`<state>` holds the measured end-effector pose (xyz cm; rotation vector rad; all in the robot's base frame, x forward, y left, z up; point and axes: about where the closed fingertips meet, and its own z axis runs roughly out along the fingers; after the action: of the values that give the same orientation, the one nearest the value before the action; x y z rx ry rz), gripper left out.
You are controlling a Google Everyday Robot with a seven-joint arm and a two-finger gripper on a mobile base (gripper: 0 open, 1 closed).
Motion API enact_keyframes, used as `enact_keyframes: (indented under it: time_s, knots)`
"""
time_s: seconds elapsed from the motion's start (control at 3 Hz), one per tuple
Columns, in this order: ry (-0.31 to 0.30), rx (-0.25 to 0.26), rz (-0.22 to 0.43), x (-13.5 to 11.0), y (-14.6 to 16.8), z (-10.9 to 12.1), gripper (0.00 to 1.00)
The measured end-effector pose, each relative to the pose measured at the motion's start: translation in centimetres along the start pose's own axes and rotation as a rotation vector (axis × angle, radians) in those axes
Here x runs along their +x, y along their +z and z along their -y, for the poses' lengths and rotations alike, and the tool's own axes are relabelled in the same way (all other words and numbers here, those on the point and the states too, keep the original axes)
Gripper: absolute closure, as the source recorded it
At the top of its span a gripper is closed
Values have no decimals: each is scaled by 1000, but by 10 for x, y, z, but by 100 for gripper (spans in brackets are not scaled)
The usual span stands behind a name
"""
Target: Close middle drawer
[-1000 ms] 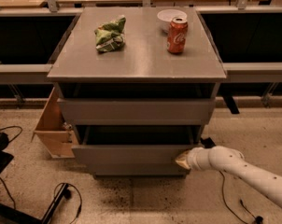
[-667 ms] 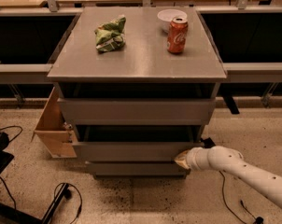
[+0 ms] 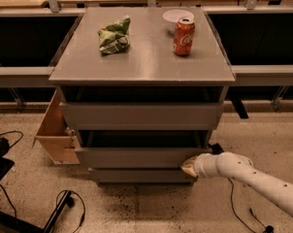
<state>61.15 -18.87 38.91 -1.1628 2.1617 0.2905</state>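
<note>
We see the grey middle drawer (image 3: 137, 157) sticking out a little, its front flat and plain. Our gripper (image 3: 189, 168) is at its right end.

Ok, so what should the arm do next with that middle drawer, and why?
Probably push straight in toward the cabinet. The gripper is at the right end of the front of the middle drawer, and that drawer is partly open, with a dark gap showing behind its front.

Three drawers (image 3: 141, 115), one can (image 3: 184, 37) (claw (image 3: 189, 168) at middle drawer (image 3: 137, 157)).

Red can (image 3: 184, 36) — Coca-Cola script (gripper (image 3: 188, 168) at middle drawer (image 3: 137, 157) front)
</note>
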Motion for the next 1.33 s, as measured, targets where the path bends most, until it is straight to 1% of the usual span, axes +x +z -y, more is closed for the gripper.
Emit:
enact_keyframes:
  time_s: [0.33,0.67,1.0,1.33]
  knots:
    - [0,0,0,0,0,0,0]
    - [0,0,0,0,0,0,4]
    - [0,0,0,0,0,0,27]
    - [-16,28,-21,1,-22,-7,50]
